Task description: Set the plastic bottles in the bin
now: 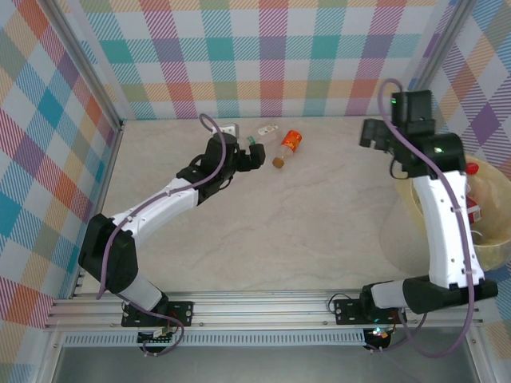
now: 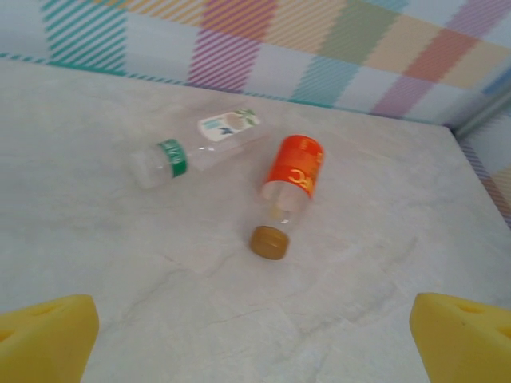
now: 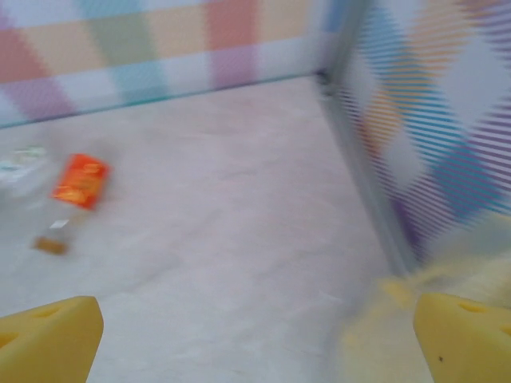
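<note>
Two plastic bottles lie on their sides near the back wall. One has an orange label and a brown cap (image 1: 287, 148) (image 2: 291, 179) (image 3: 78, 182); the other is clear with a green band (image 1: 266, 129) (image 2: 200, 144). My left gripper (image 1: 255, 155) (image 2: 255, 347) hovers just short of them, open and empty, the brown cap straight ahead of its jaws. My right gripper (image 1: 370, 132) (image 3: 255, 347) hangs open and empty over the table, left of the bin (image 1: 493, 249). This pale-yellow tub stands at the right edge, partly behind the right arm, with bottles inside, one red-capped (image 1: 473, 167).
Checked walls close the table at the back and both sides; the back right corner post (image 3: 359, 152) is close to my right gripper. Bare marble tabletop (image 1: 263, 231) spreads between the two arms. The right wrist view is motion-blurred.
</note>
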